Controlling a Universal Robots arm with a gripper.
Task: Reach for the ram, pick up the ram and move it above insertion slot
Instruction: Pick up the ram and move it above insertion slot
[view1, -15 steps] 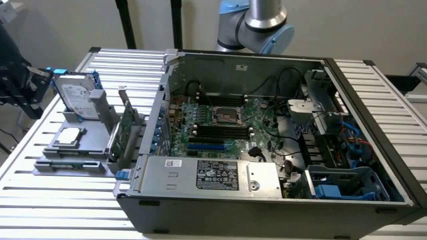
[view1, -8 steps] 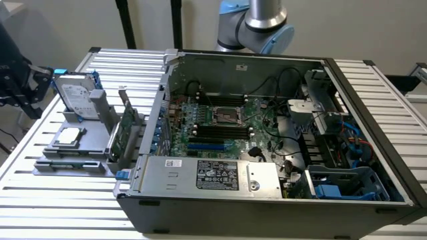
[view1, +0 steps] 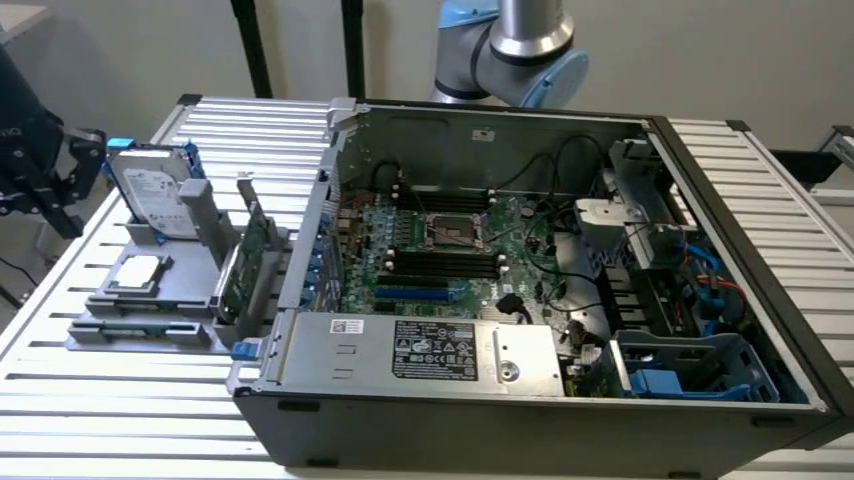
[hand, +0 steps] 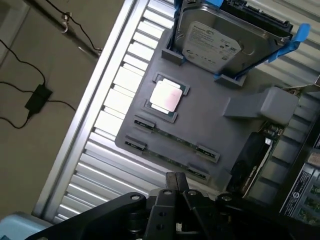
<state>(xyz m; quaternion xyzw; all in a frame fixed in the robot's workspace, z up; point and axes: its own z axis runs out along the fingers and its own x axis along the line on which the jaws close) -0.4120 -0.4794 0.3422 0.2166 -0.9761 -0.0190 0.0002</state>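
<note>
Exterior view overlooks case (view1: 534, 430) and grey holder (view1: 200, 270) (hand: 210, 122); wrist view (closer) looks down onto that holder.

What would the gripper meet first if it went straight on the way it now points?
Most likely the long thin green ram stick seated edge-on in the grey plastic holder ahead of the gripper; depth is unclear.

Surface (view1: 80, 400): ribbed bare metal, satin. Holder (hand: 210, 120): matt grey plastic. Drive (hand: 220, 35): glossy metal. Rails (hand: 300, 35): blue plastic. Case (view1: 441, 135): dull sheet metal.
</note>
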